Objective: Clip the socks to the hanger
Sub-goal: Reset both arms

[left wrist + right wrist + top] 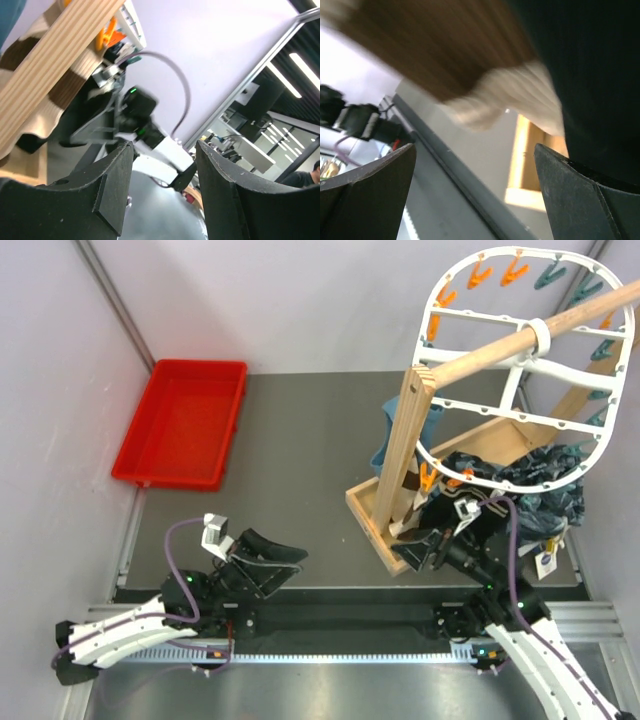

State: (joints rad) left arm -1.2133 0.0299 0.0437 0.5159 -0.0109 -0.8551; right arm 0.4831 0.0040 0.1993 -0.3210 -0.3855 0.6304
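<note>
The white oval hanger (520,370) with orange and teal pegs hangs tilted from a wooden pole. A brown-and-cream banded sock (408,523) dangles at its low near edge under an orange peg (428,480). It fills the top of the right wrist view (470,60), beside a black sock (590,75). My right gripper (414,548) is open just below these socks, with nothing between its fingers (475,190). My left gripper (275,550) is open and empty high over the table, pointing right (162,190). The banded sock (25,55) also shows in the left wrist view.
A wooden rack with post (405,455) and pole (520,340) stands on a wooden base frame (365,515) at the right. A dark heap (535,480) lies behind the right arm. Blue cloth (385,445) hangs by the post. A red tray (185,420) sits far left.
</note>
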